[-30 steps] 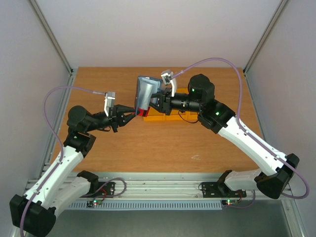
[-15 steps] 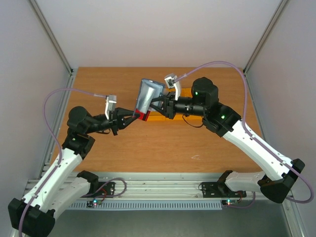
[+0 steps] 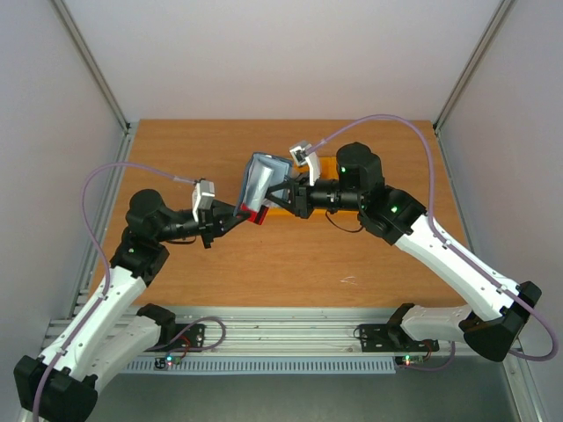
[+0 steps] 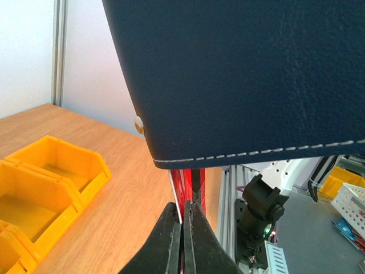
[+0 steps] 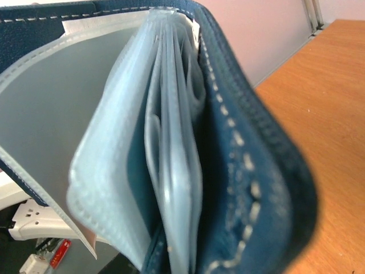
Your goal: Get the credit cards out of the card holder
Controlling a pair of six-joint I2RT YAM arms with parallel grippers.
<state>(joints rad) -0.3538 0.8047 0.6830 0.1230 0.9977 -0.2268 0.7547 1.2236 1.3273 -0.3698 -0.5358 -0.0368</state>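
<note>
The dark navy folding card holder (image 4: 239, 74) was matt, grained, leather-like material; its clear sleeves (image 5: 102, 142) were smooth, cloudy plastic. The brown surface (image 4: 125, 194) showed smooth wood grain.

Card holder (image 5: 259, 188) open, clear sleeves (image 5: 171, 165) fanned.

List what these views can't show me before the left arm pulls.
- Black and blue cards: in no view; the right wrist view's clear sleeves are blurred and overlapping.
- Red card: left wrist view, the card holder cover hides how much sits inside.
- Right gripper: its jaws are missing from the right wrist view; the holder fills it.
</note>
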